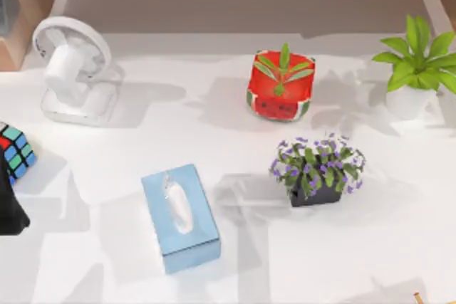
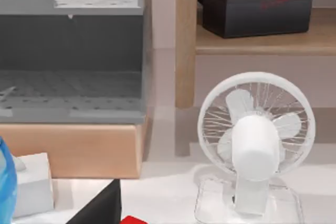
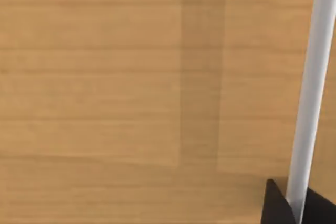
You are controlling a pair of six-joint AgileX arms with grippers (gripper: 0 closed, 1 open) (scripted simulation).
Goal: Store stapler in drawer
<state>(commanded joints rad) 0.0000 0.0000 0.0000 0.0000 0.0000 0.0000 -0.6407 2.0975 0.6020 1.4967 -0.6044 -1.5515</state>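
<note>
On the white desk (image 1: 235,275) stand a white desk fan (image 1: 73,69) at the back left, a red watermelon-patterned plant pot with green leaves (image 1: 281,87) behind the middle, a dark pot of purple-flowered greenery (image 1: 317,169) in front of it, a white pot with a leafy green plant (image 1: 415,69) at the far right, and a pale blue tissue box (image 1: 180,217) towards the front. A multicoloured puzzle cube (image 1: 14,151) sits at the left edge. Just in front of the cube, a black part of the left arm (image 1: 11,211) enters the top view. In the left wrist view a sliver of red, a tile of the puzzle cube, lies beside a dark gripper finger (image 2: 102,208); I cannot tell how that gripper stands. Beyond them are the fan, a grey drawer unit (image 2: 71,51) and a black tissue box (image 2: 256,11) on a wooden shelf (image 2: 262,43). The right wrist view faces a wooden panel (image 3: 131,98) beside a white bar (image 3: 310,93); a dark tip of the right gripper (image 3: 275,205) shows, its opening unreadable.
</note>
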